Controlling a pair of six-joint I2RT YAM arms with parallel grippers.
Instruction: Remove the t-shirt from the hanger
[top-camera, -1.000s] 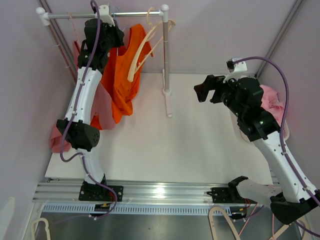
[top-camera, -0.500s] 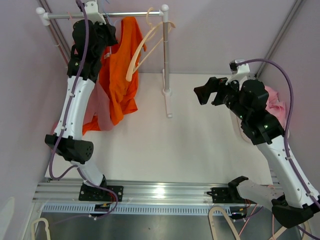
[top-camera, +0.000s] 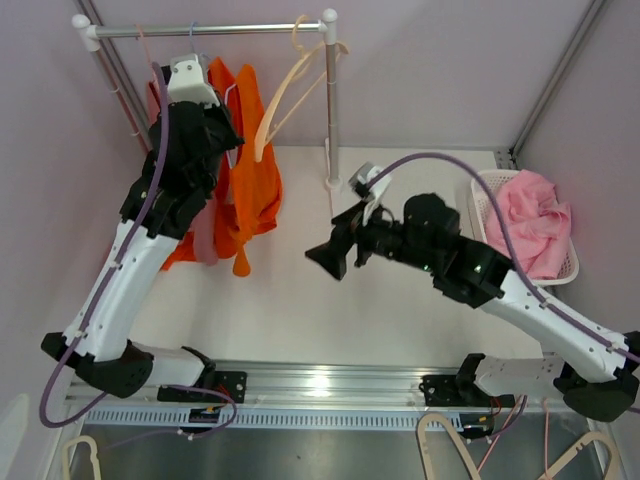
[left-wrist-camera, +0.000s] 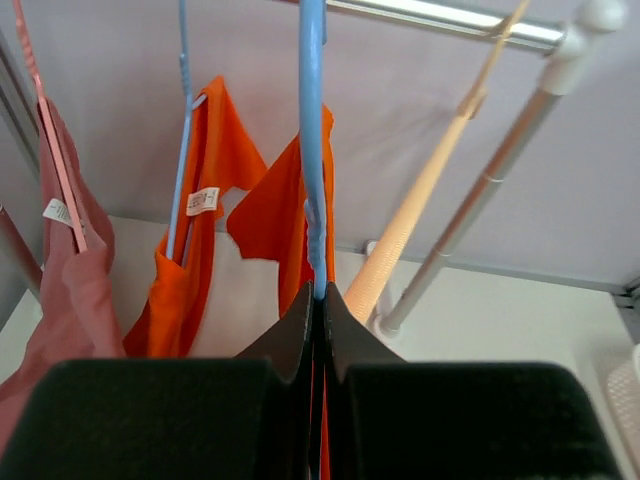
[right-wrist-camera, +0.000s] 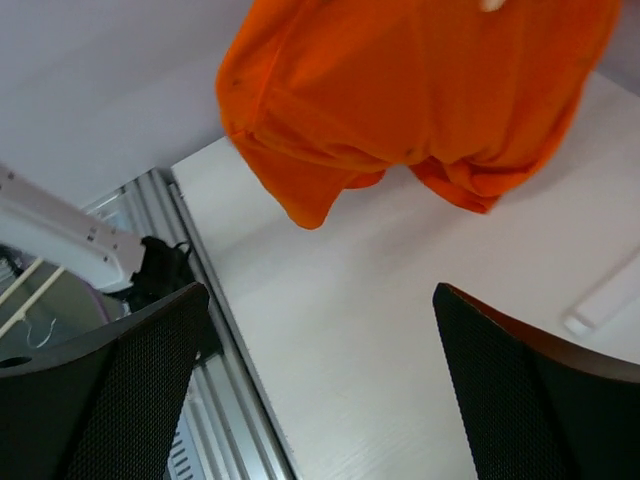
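The orange t-shirt (top-camera: 255, 185) hangs on a blue hanger (left-wrist-camera: 313, 150) below the rack's rail. My left gripper (top-camera: 230, 130) is shut on that hanger; in the left wrist view its jaws (left-wrist-camera: 318, 296) pinch the blue bar, with orange cloth (left-wrist-camera: 195, 230) draped to either side. My right gripper (top-camera: 335, 255) is open over the table, just right of the shirt's lower part and pointing at it. In the right wrist view the shirt's hem (right-wrist-camera: 420, 90) hangs above and beyond the wide-apart fingers (right-wrist-camera: 110, 390), with nothing between them.
The rack's rail (top-camera: 200, 28) and post (top-camera: 330, 100) stand at the back. A cream hanger (top-camera: 285, 95) hangs from the rail. A pink garment (top-camera: 205, 240) hangs left of the shirt. A white basket (top-camera: 480, 190) of pink clothes sits at the right.
My left arm has come up and back from the rail, bringing the hanger and orange shirt higher. My right arm has swung left across the table toward the shirt, its gripper still open.
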